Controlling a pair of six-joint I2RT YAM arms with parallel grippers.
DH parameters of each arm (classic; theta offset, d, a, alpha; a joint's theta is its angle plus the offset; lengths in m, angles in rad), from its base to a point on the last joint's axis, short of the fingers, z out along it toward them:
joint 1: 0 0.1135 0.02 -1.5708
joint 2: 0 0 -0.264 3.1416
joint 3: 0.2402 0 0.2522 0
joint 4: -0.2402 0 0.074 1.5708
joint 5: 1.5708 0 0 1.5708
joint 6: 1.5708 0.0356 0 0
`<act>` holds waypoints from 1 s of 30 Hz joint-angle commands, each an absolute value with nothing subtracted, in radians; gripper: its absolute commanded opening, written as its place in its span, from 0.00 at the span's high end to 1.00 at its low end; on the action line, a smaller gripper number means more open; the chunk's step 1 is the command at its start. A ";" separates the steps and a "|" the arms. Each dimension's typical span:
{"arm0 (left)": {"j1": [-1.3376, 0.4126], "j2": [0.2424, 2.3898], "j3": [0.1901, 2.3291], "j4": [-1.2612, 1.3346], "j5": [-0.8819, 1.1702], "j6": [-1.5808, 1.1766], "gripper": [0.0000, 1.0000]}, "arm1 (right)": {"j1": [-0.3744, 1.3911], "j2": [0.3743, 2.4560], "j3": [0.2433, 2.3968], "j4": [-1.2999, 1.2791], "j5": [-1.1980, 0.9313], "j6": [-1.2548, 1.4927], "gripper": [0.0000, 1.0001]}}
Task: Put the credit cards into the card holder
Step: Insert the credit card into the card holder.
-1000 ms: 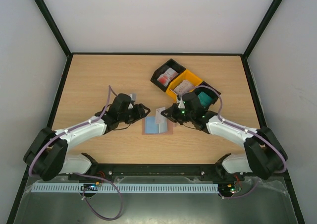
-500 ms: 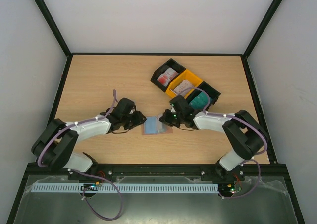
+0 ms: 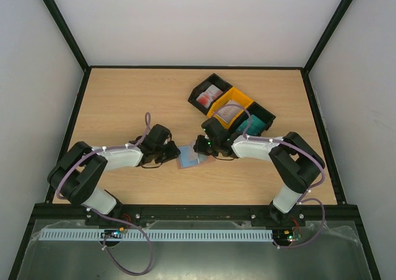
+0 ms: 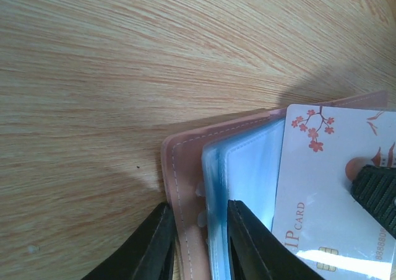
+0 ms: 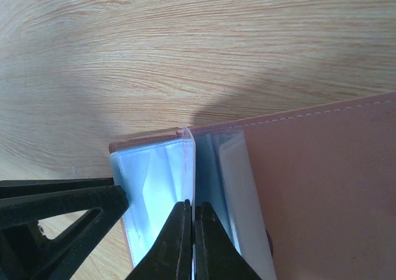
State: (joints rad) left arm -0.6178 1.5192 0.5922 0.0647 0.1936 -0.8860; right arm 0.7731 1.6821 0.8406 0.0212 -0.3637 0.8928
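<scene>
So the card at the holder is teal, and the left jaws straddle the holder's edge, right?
Not teal: the card is white with red blossoms, as the left wrist view shows. The left jaws do straddle the holder's edge.

Left arm [image 3: 114, 158]: lying low, reaching rightward toward the middle.
Left gripper [image 4: 198, 210]: fingers narrowly apart, straddling the card holder [image 4: 185, 168] at its edge.
Right arm [image 3: 257, 148]: folded at the elbow, reaching leftward.
Right gripper [image 5: 190, 210]: fingers pressed together on a credit card [image 4: 322, 168].

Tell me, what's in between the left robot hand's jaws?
The card holder, its brown edge and pale blue sleeves, sits between the left gripper jaws, seen in the left wrist view.
</scene>
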 commanded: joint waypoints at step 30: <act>-0.624 1.467 0.457 0.137 0.170 -0.857 0.71 | 0.685 1.609 0.775 0.027 -0.514 0.600 0.98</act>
State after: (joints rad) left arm -0.6197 1.4467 0.4850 0.1677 0.1780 -0.8455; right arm 0.6872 1.5799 0.8124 -0.0360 -0.4332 0.6353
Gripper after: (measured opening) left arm 0.292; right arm 0.022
